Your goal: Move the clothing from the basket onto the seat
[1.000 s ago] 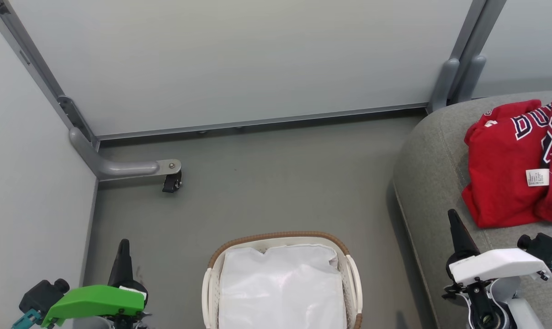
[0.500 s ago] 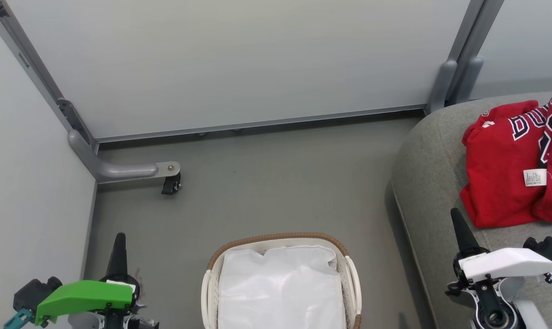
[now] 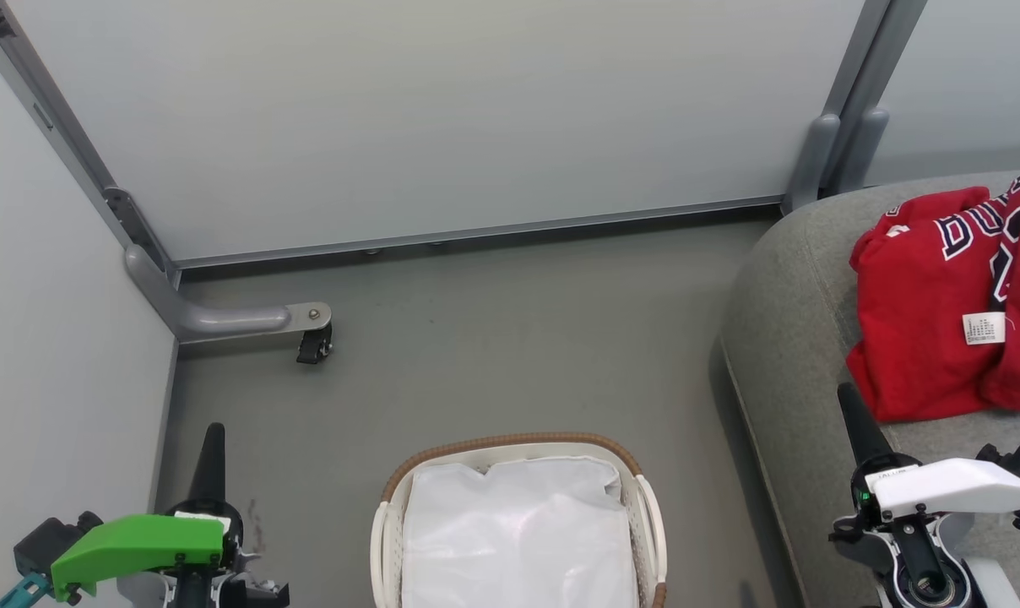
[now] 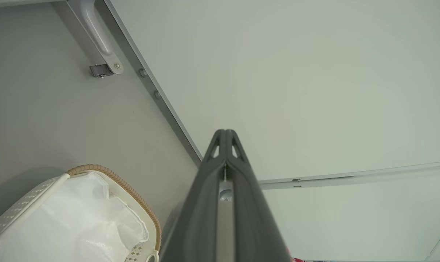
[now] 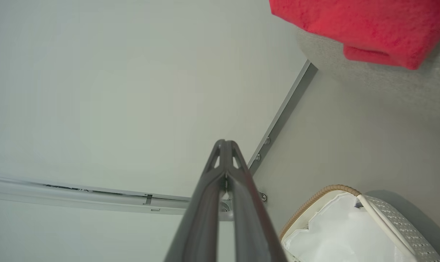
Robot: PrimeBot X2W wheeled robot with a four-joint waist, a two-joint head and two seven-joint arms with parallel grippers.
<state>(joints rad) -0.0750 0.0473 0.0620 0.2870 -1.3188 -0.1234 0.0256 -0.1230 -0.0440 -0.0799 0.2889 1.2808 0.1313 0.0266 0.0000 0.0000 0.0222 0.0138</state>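
since 1 second ago the left gripper (image 3: 212,439) has slid a little further left and the right gripper (image 3: 852,405) a little further right in the head view. the whole picture has also shifted slightly, so the camera itself has moved.

at the lower left, the left gripper under its green cover (image 3: 134,545) points up the view over the grey floor (image 3: 518,338), near the side wall. its 2 dark fingers are pressed together with nothing between them, and the left wrist view shows the same (image 4: 225,133).

well apart to its right, the laundry basket (image 3: 510,442) stands on the floor at bottom centre. only its white liner (image 3: 518,532) shows inside.

further right, the red jerseys (image 3: 924,321) lie crumpled on the grey sofa seat (image 3: 789,338), a white label (image 3: 983,328) turned up on them.

the right gripper, under its white cover (image 3: 953,488), hangs above the seat's front part, its tip just beside the lower left edge of the jerseys but not touching them. its fingers are closed on each other and hold nothing. in the right wrist view (image 5: 225,142) the jerseys (image 5: 369,25) sit at the upper right, clear of the tips.
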